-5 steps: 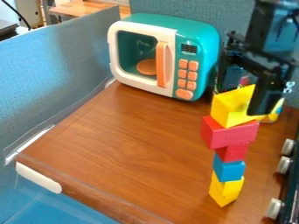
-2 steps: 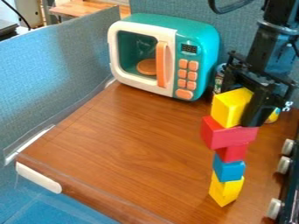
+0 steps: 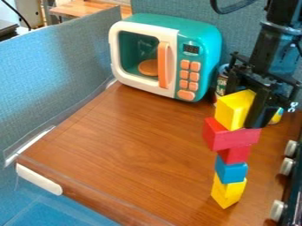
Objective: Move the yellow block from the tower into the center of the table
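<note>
See teal-and-white plastic toy microwave point(image 3: 209, 48) at back of brown wooden table point(image 3: 130, 141). Further right, see tower, bottom up: yellow block point(image 3: 229, 193), blue block point(image 3: 230, 171), small red block point(image 3: 236, 153), wide red block point(image 3: 227, 139); yellow rectangular block point(image 3: 232, 110) on top. Just right of top one, see black two-finger hand point(image 3: 258, 106), pointing down; can't tell if clamped or apart.

Place: robotics lab, toy-kitchen station. Evidence — one black robot arm point(image 3: 273, 49); one teal-and-white toy microwave point(image 3: 206, 47), orange-buttoned; one wood-look counter point(image 3: 130, 141); pale knobs point(image 3: 286, 167) at the right, stove style. Enclosure: blue-grey fabric panels point(image 3: 65, 66), left and rear, office-partition type. Beyond the left panel — one light wooden table point(image 3: 88, 9), one black cable point(image 3: 19, 14).
</note>
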`<state>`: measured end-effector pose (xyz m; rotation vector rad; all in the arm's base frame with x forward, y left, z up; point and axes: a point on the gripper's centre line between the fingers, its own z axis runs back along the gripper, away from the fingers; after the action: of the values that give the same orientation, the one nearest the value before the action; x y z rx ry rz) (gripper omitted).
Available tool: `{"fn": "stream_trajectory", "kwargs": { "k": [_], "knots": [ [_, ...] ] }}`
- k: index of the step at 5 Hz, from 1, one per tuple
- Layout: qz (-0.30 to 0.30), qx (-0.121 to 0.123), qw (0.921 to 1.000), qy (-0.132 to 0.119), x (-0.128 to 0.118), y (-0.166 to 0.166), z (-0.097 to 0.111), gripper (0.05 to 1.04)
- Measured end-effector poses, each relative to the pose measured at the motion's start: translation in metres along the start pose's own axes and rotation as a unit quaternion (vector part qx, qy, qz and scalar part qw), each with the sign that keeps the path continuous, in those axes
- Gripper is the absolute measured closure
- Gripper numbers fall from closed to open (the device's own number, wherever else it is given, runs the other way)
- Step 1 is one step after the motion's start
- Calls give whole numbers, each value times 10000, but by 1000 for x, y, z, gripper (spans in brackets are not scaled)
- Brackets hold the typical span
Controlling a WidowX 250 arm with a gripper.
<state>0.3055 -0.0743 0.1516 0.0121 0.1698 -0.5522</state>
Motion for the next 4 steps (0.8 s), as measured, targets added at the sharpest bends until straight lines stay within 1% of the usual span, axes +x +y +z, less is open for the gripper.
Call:
{"fn": "stream_trajectory", "kwargs": {
  "k": [1, 2, 3, 4],
  "knots": [
    [143, -121, 9998, -45, -3, 4, 4, 484],
    [535, -198, 9965, -614, -12, 20, 42, 484],
    [916, -297, 9908, -950, -21, 45, 67, 484],
    [1454, -291, 9851, -865, -22, 76, 60, 484]
  ]
}}
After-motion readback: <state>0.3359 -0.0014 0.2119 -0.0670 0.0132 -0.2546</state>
